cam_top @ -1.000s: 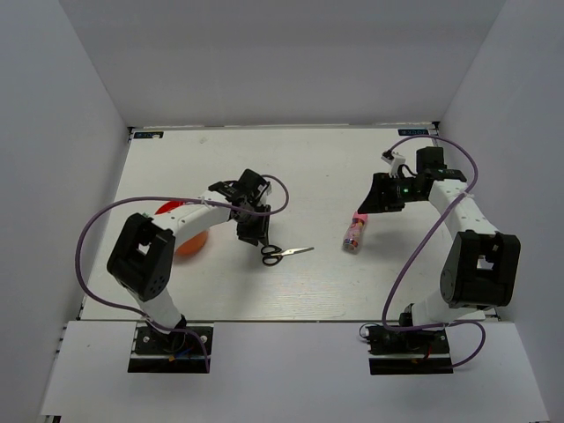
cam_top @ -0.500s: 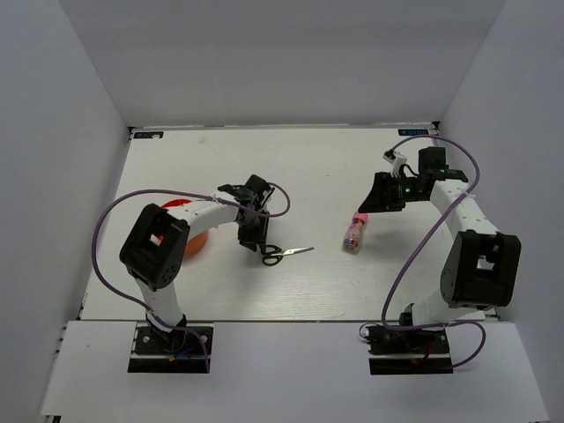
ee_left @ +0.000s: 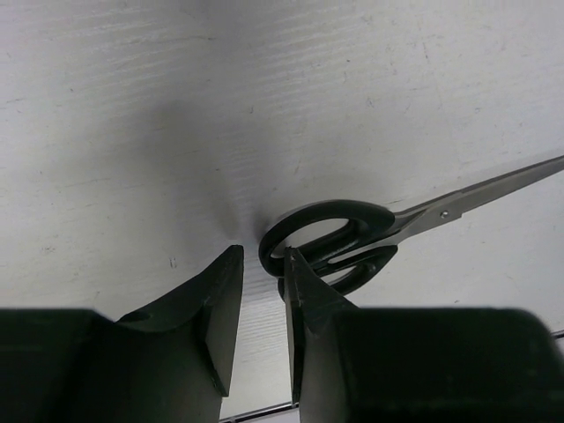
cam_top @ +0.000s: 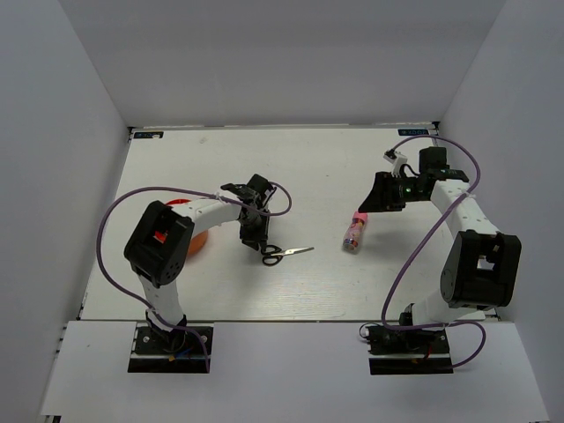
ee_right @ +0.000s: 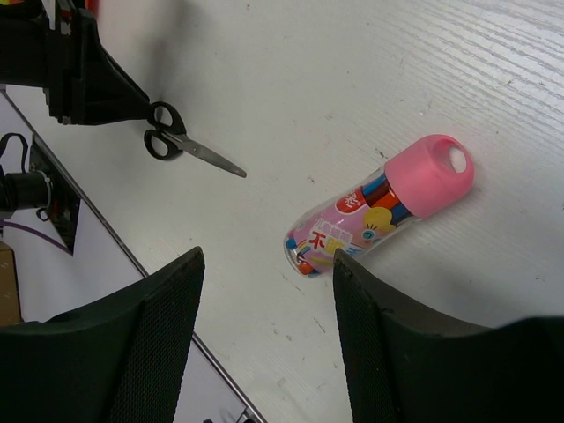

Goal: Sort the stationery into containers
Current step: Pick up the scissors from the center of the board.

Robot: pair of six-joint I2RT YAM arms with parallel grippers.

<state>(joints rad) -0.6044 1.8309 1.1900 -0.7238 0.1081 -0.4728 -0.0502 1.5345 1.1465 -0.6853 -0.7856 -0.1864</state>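
The black-handled steel scissors (cam_top: 284, 253) lie flat on the white counter (cam_top: 308, 167), handles at the 9 o'clock end and the closed blades pointing to 3 o'clock in the top view. The left pincer (cam_top: 256, 240) stands directly over the handles, pointing down. In the left wrist view its 2 fingers are only narrowly apart, and the rim of 1 handle ring (ee_left: 328, 240) sits in the slot between them: the right-hand finger (ee_left: 308, 308) comes down at the ring's opening, while the left-hand finger (ee_left: 211, 308) is outside the ring and just clear of it. The pincer is open, not clamped on the scissors.

The round orange-red plastic cup (cam_top: 196, 242) sits at 9 o'clock from the left pincer, mostly hidden under the left arm.

The right pincer (cam_top: 374, 201) hangs wide open and holds nothing. The clear pink-capped tube (cam_top: 354, 233) lies on its side on the counter at 7 o'clock from it, nearby but apart, cap toward 1 o'clock.
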